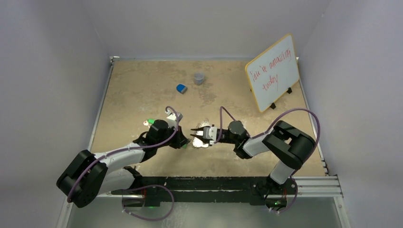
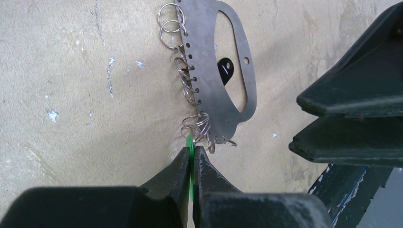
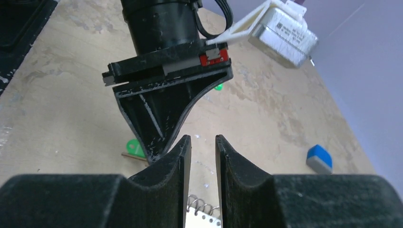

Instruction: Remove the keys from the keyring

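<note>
The keyring (image 2: pixel 204 47) is a flat grey metal plate with a cut-out and several wire rings (image 2: pixel 168 28) along one edge, lying on the table. It also shows in the top view (image 1: pixel 203 144). My left gripper (image 2: pixel 192 148) is shut on the thin green head of a key (image 2: pixel 190 142) that hangs on the lowest rings. My right gripper (image 3: pixel 203 140) has a narrow gap between its jaws with nothing clamped. It hovers over the plate (image 3: pixel 209 219), facing the left gripper (image 3: pixel 159 118). One loose green key lies on the table beyond it.
A blue lump (image 1: pixel 181 88) and a grey cup (image 1: pixel 199 78) stand at the back middle. A whiteboard (image 1: pixel 272 71) leans at the back right. A loose green key (image 1: pixel 150 121) lies left of the left gripper (image 1: pixel 184 141). Walls enclose the table.
</note>
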Robot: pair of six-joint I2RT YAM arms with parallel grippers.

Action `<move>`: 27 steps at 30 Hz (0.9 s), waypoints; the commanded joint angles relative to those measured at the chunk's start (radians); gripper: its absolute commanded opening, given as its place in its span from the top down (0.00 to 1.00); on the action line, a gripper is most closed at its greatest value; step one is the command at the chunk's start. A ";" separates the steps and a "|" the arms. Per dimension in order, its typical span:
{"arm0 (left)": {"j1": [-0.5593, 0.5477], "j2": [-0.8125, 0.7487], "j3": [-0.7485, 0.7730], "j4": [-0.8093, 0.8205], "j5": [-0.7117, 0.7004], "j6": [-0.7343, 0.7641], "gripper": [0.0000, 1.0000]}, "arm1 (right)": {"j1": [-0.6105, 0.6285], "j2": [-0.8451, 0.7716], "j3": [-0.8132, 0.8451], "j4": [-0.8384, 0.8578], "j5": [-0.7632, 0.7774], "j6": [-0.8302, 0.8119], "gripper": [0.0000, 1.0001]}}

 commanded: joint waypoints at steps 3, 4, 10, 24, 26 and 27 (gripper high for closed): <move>0.002 -0.032 -0.008 0.019 -0.012 0.026 1.00 | 0.001 -0.057 0.098 -0.336 -0.082 -0.199 0.72; 0.002 -0.034 -0.008 0.019 -0.012 0.027 1.00 | 0.000 -0.055 0.111 -0.382 -0.088 -0.219 0.72; 0.001 -0.057 -0.022 0.032 -0.003 0.040 1.00 | 0.001 -0.057 0.160 -0.536 -0.117 -0.275 0.71; 0.001 -0.083 -0.043 0.065 0.033 0.057 1.00 | 0.001 0.004 0.213 -0.636 -0.123 -0.330 0.69; 0.001 -0.086 -0.045 0.065 0.032 0.057 1.00 | 0.000 0.016 0.229 -0.656 -0.131 -0.336 0.69; 0.002 -0.086 -0.045 0.064 0.031 0.057 1.00 | 0.000 0.026 0.235 -0.668 -0.132 -0.342 0.69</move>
